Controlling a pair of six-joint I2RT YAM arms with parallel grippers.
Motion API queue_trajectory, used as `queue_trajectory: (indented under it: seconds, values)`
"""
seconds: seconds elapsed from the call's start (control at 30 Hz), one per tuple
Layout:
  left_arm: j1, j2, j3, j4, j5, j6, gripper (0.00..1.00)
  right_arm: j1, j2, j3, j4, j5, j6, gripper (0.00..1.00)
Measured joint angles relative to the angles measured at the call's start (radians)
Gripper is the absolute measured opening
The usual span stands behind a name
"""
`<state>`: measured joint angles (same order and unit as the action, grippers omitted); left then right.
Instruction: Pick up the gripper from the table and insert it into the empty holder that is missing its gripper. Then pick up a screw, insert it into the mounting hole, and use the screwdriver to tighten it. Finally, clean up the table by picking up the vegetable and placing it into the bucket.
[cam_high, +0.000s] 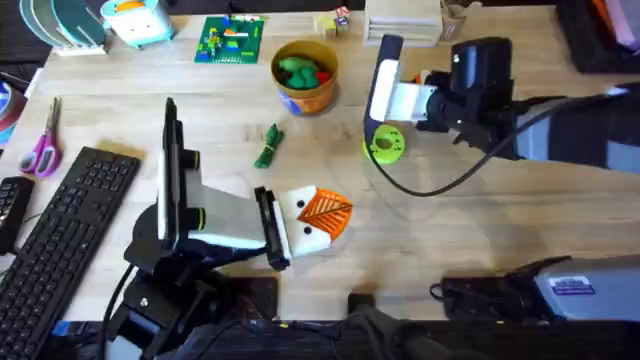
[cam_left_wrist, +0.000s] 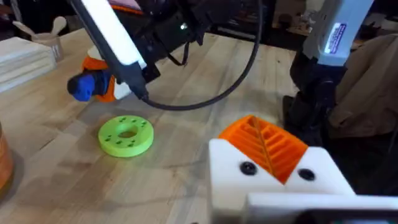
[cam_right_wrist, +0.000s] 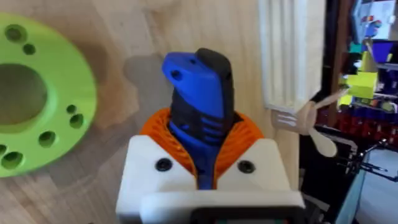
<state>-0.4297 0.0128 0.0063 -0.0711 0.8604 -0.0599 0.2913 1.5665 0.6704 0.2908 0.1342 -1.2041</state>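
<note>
Overhead view: the right hand is clamped on the blue screwdriver, gripped between its orange pads so the tool's length runs out ahead of the hand, which suits driving a screw. A lime-green ring disc lies on the tabletop just beside this hand.

The left hand rests low, well apart from the right hand, with the orange ribbed gripper seated against its white holder; whether it is open or closed cannot be told.

The vegetable lies near the left hand's far side, outside the bucket beyond it.
</note>
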Motion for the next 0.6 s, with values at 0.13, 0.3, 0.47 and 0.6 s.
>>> queue_trajectory:
  seconds: [0.13, 0.3, 0.47, 0.6]
  values:
    - [0.000, 0.000, 0.000, 0.000, 0.000, 0.000, 0.009, 0.000, 0.047, 0.001, 0.002, 0.015, -0.031, 0.081]
    - [0.000, 0.000, 0.000, 0.000, 0.000, 0.000, 0.009, 0.000, 0.049, 0.005, 0.002, 0.023, -0.034, 0.301]
    - [0.000, 0.000, 0.000, 0.000, 0.000, 0.000, 0.009, 0.000, 0.043, 0.026, 0.026, 0.032, -0.038, 0.965]
    - [0.000, 0.000, 0.000, 0.000, 0.000, 0.000, 0.009, 0.002, 0.041, 0.029, 0.020, 0.036, 0.002, 0.988]
